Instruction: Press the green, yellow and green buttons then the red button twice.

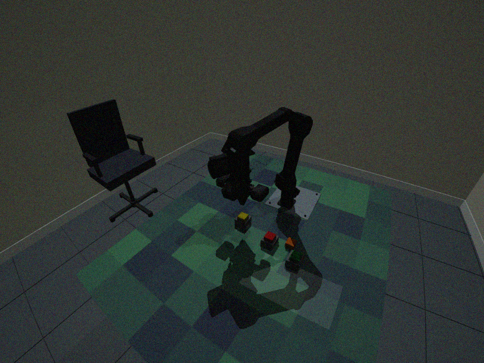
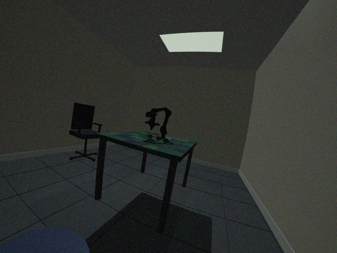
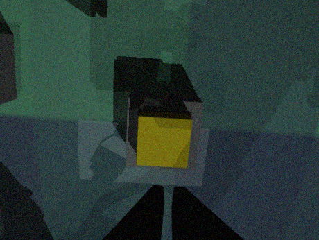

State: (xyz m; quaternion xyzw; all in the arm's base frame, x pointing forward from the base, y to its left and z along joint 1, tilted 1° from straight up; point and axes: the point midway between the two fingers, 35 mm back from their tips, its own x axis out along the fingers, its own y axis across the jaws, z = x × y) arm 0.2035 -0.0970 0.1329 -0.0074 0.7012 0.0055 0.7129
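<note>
Pointing downward, the gripper point(image 1: 242, 202) point(image 2: 151, 129) point(image 3: 167, 195) is positioned above and apart from the yellow button point(image 1: 243, 215) point(image 2: 150, 135) point(image 3: 164, 142). Its fingers are together, with only a narrow slit between the tips and nothing clamped. The yellow cap stands raised on its housing. The red button point(image 1: 269, 235) point(image 2: 158, 137) is located near the yellow unit. Beyond it is the green button point(image 1: 295, 256), in shadow, with an orange triangular block point(image 1: 290, 242) near its housing. The arm point(image 1: 294, 154) point(image 2: 166, 119) rises from a pale base plate point(image 1: 315, 195). A dark office chair point(image 1: 123, 166) point(image 2: 83, 117) stands beyond the table point(image 2: 163, 153).
</note>
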